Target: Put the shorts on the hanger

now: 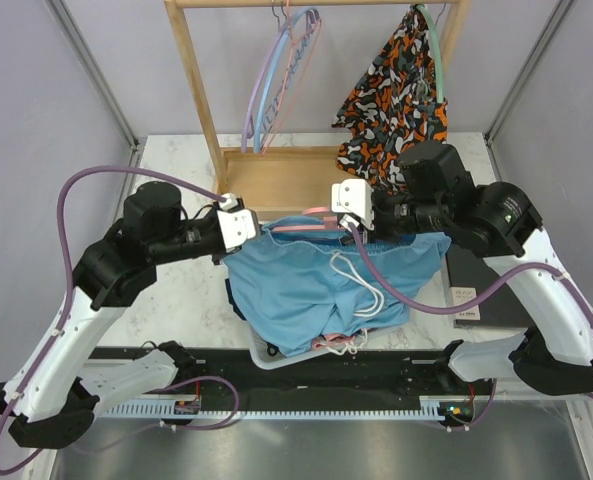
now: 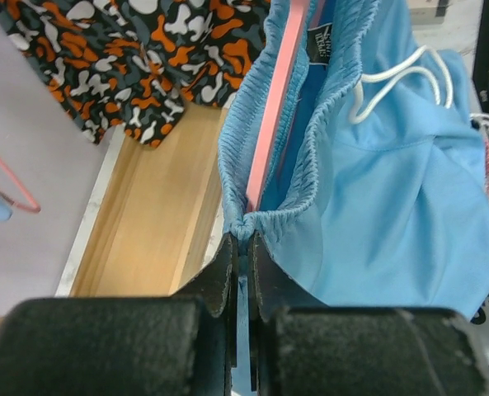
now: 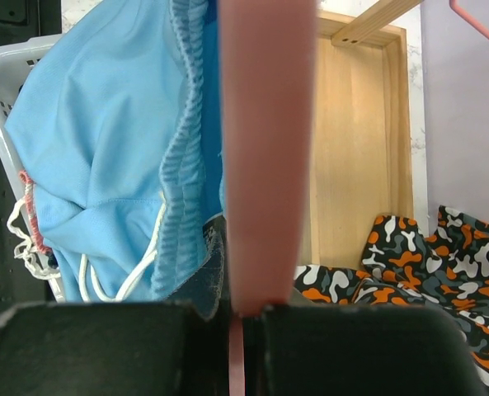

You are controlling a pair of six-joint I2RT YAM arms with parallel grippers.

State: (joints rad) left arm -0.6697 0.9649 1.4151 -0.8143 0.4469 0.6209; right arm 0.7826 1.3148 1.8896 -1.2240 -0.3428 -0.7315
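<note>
The light blue shorts (image 1: 316, 290) with a white drawstring hang stretched between both grippers above a basket. The pink hanger (image 1: 304, 228) runs along inside the open waistband. My left gripper (image 1: 251, 232) is shut on the left end of the waistband; in the left wrist view its jaws (image 2: 242, 239) pinch the gathered blue fabric of the shorts (image 2: 376, 190), with the hanger (image 2: 279, 99) running away from them. My right gripper (image 1: 344, 218) is shut on the hanger; in the right wrist view the hanger (image 3: 265, 148) rises from my gripper (image 3: 244, 312), with the shorts (image 3: 104, 140) draped to its left.
A wooden rack (image 1: 276, 178) stands behind, with lilac, blue and pink hangers (image 1: 281, 80) on its rail. An orange-black-white garment (image 1: 396, 90) hangs at its right on a mint-green hanger. A grey basket (image 1: 268, 356) sits below the shorts. A dark flat item (image 1: 476, 290) lies at right.
</note>
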